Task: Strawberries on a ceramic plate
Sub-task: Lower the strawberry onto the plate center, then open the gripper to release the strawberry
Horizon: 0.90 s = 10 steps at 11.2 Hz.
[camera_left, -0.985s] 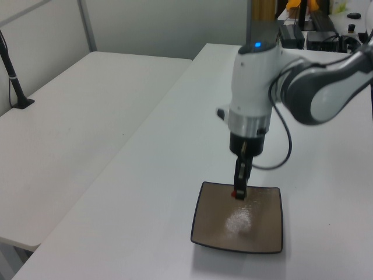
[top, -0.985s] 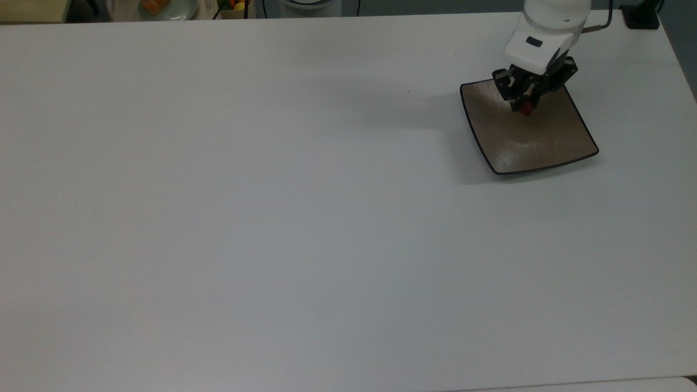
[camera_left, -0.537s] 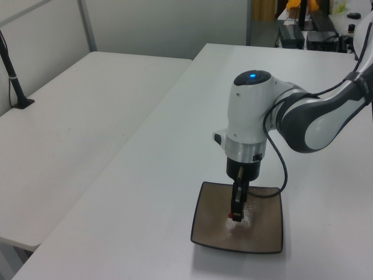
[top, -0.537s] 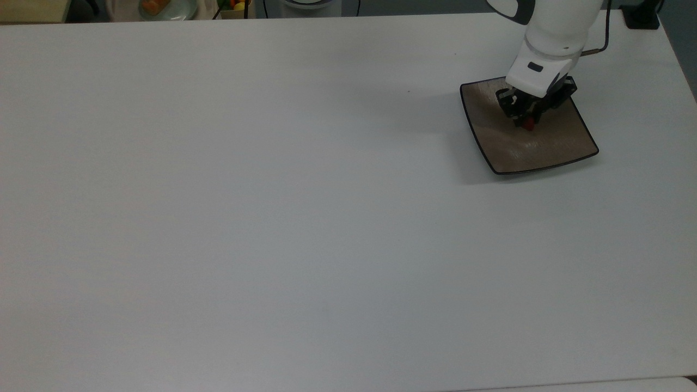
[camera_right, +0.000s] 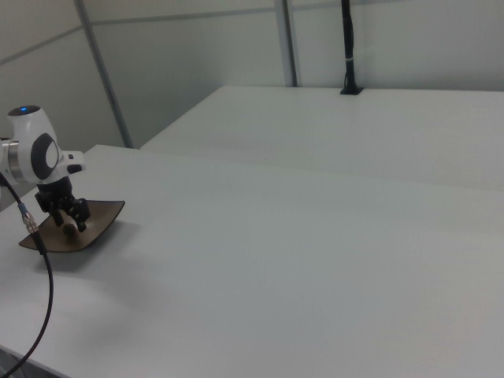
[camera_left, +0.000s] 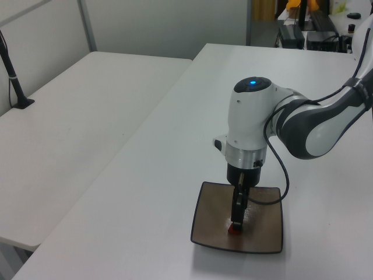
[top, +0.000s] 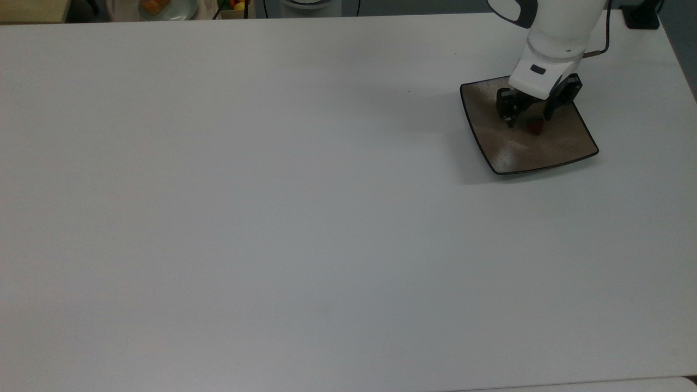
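Strawberry [top: 536, 126] is lying on ceramic plate [top: 566, 144], orientation unclear, between spread end effector [top: 529, 121] fingers; white desk [top: 272, 218], plate near corner.

The ceramic plate [top: 523, 149] sits near the top view's upper right on the white surface [top: 272, 218]. The tool [top: 529, 121] stands over it, fingers spread, the strawberry [top: 536, 126] lying between them on the plate.

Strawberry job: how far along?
Nearly done. The strawberry lies on the brown plate, near its middle. In hand: the gripper is low over it, fingers spread either side, so it looks released. Left: lift the arm clear of the plate.
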Tool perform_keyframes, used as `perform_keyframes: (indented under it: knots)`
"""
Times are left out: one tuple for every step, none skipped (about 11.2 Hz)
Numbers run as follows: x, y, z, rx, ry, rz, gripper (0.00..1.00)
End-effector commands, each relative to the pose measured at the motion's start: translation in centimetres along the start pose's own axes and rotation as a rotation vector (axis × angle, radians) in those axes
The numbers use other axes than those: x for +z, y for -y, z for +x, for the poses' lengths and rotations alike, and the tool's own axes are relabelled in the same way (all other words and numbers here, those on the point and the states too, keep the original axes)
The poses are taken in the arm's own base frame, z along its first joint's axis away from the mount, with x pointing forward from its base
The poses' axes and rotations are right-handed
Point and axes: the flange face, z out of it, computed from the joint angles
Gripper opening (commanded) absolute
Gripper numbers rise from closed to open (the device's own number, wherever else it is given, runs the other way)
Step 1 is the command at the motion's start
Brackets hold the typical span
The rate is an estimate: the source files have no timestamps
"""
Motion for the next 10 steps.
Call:
perform_keyframes:
  knots:
    - [-3.3, 0.2, -0.2, 0.002, -0.031, -0.002, 1.0]
    - [-5.6, -0.4, -0.4, 0.008, -0.016, -0.018, 1.0]
    - [-8.4, -0.9, -0.8, 0.012, -0.015, -0.029, 1.0]
    - [-10.8, -1.9, -1.2, 0.025, -0.002, -0.046, 1.0]
    - [-13.4, -3.5, -1.6, 0.046, 0.02, -0.068, 1.0]
    - [-16.6, -5.3, -2.3, 0.065, 0.034, -0.086, 1.0]
    - [-19.8, -7.8, -2.8, 0.102, 0.044, -0.105, 1.0]
    - [-22.2, -10.7, -3.1, 0.143, 0.057, -0.124, 1.0]
    - [-24.7, -13.2, -3.5, 0.155, 0.056, -0.126, 1.0]
    - [-27.0, -15.1, -4.3, 0.159, 0.056, -0.128, 1.0]
